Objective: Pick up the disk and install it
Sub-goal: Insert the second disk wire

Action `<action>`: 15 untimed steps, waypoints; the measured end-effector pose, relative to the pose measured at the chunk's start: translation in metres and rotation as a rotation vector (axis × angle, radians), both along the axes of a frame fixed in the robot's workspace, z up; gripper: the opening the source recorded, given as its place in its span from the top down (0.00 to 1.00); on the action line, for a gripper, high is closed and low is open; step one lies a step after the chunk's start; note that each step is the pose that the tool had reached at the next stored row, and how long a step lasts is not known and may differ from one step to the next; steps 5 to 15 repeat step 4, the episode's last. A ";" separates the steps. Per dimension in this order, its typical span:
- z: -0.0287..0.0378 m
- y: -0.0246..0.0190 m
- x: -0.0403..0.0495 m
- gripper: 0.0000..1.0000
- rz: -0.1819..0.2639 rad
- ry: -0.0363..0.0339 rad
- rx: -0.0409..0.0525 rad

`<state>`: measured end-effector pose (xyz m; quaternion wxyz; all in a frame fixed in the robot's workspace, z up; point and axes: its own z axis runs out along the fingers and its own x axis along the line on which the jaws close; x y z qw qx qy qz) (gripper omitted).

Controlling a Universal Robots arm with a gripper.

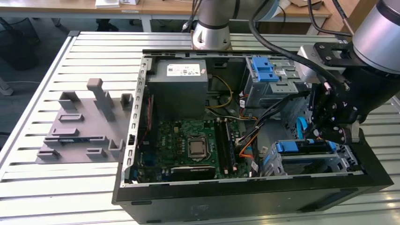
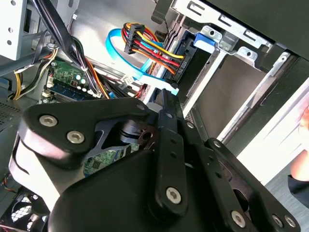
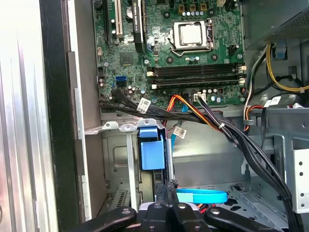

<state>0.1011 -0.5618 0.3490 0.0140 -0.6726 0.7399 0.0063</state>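
The disk sits in the lower drive bay at the front corner of the open computer case, on the exterior view's right; its blue carrier bracket (image 1: 303, 146) faces up. The same blue bracket (image 3: 152, 150) lies between the bay's metal rails in the first wrist view, and its blue tab (image 2: 205, 41) appears in the second wrist view. My gripper (image 1: 325, 137) hangs inside the case just above the bay. Its fingers (image 3: 166, 193) are shut with nothing between them, their tips (image 2: 166, 99) close to a flat blue data cable (image 3: 200, 196).
The case (image 1: 250, 197) lies on a slatted metal table. Inside are a grey power supply (image 1: 181, 77), a motherboard (image 1: 194, 145), an upper drive cage with a blue latch (image 1: 262, 70), and loose cable bundles (image 3: 227, 130) beside the bay. A grey fixture (image 1: 81, 126) stands left of the case.
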 end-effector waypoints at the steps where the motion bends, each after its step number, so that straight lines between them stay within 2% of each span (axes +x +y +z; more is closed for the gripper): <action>1: 0.0000 0.0000 0.0000 0.89 0.000 0.0000 0.0000; 15: 0.0000 0.0000 0.0000 0.89 0.000 0.0001 0.0000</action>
